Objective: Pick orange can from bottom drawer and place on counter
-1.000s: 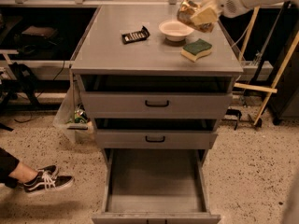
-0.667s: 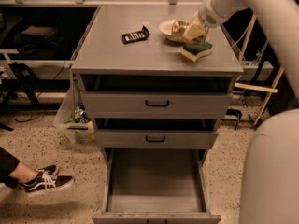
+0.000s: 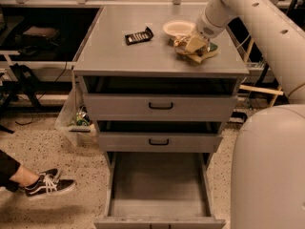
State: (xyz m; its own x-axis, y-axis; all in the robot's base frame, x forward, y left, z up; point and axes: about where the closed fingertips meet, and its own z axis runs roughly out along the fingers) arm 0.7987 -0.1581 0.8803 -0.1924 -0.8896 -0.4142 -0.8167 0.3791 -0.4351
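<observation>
A grey counter point(image 3: 143, 56) tops the drawer cabinet. At its right side the orange can point(image 3: 181, 42) sits low, just in front of a white bowl point(image 3: 177, 28), between the opening fingers of the gripper point(image 3: 190, 44) above a sponge point(image 3: 205, 56). The white arm slants down from the upper right. The bottom drawer point(image 3: 159, 194) stands pulled out.

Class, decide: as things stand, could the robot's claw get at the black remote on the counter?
Probably yes. The claw sits low over the counter's right side, and the black remote lies in the open to its left, with only bare counter between them.
</observation>
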